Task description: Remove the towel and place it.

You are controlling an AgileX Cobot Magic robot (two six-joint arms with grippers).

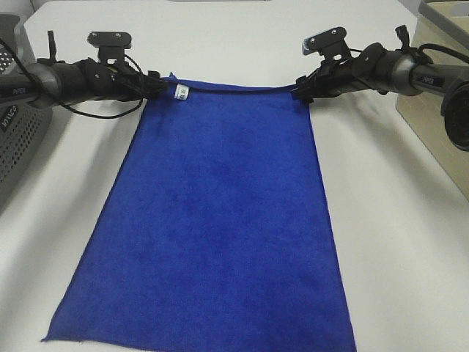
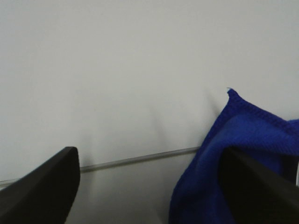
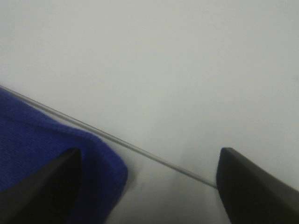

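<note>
Spreading across the middle of the white table (image 1: 381, 220), the blue towel (image 1: 212, 235) lies flat in the high view, its long sides running from the 12 o'clock end of the table down toward 6 o'clock, where its near hem reaches the picture's lower edge. We see a small white tag (image 1: 181, 92) at its far corner toward 11 o'clock. At that same corner sits our left gripper (image 1: 155, 85), its dark arm reaching in from 9 o'clock; in the left wrist view its two black fingers (image 2: 42, 191) stand wide apart, and a raised fold of the towel (image 2: 233, 154) rests against one of them without being pinched. Our right gripper (image 1: 302, 89) meets the opposite far corner toward 1 o'clock, its arm coming in from 3 o'clock; the right wrist view shows its fingers (image 3: 252, 186) likewise spread, with a rounded towel edge (image 3: 51, 140) beside one finger and bare table between them. Farther out, a grey perforated basket (image 1: 18, 139) stands at the 9 o'clock edge, and a beige box (image 1: 440, 81) sits toward 2 o'clock.
</note>
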